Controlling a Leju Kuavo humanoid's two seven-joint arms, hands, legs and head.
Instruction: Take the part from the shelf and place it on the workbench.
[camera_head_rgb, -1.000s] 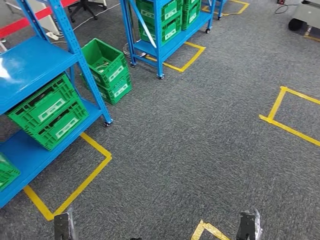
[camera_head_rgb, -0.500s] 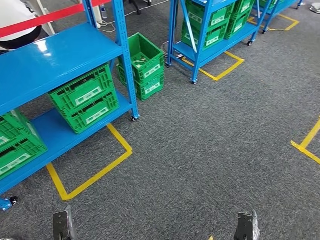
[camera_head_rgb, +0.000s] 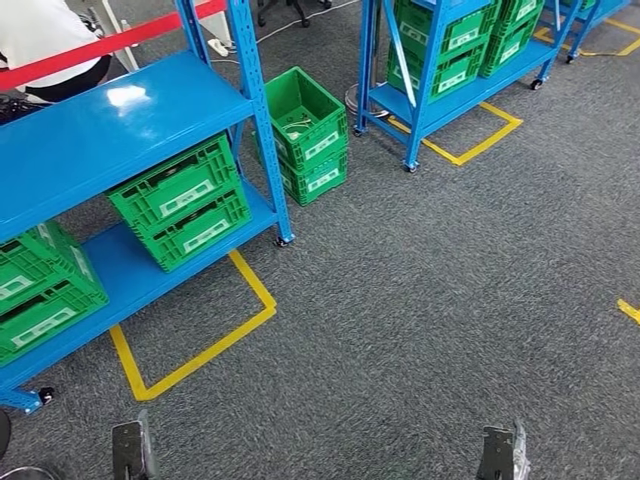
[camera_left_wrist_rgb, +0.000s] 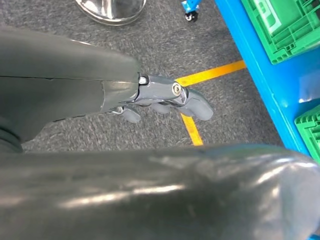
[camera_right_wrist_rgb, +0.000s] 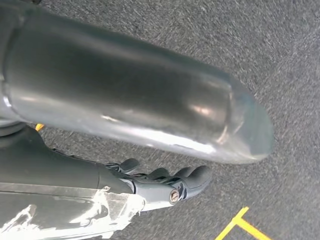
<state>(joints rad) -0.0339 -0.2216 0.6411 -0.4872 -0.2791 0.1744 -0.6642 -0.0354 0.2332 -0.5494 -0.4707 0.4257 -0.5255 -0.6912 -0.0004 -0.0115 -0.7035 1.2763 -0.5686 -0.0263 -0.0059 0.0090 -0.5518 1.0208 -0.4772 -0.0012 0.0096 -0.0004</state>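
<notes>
1. I am looking down at the grey carpet floor (camera_head_rgb: 423, 320), marked with yellow tape (camera_head_rgb: 198, 352) in angled outlines.
2. The near blue shelf (camera_head_rgb: 113, 125) is standing at my left front on castors; a second blue shelf (camera_head_rgb: 445, 95) is standing further off, also carrying green crates.
3. Two stacked green crates (camera_head_rgb: 181, 202) are sitting tilted on the near shelf's lower deck, with another green stack (camera_head_rgb: 41, 290) beside them toward the left end.
4. An open green crate (camera_head_rgb: 306, 128) is sitting on the floor just past the shelf post; pale metal pieces are lying inside, too small for me to identify as the part.
5. My left hand (camera_left_wrist_rgb: 166, 97) is hanging over the carpet, fingers loosely extended, holding nothing.
6. My right hand (camera_right_wrist_rgb: 170, 182) is hanging likewise, fingers gently curved, empty.
</notes>
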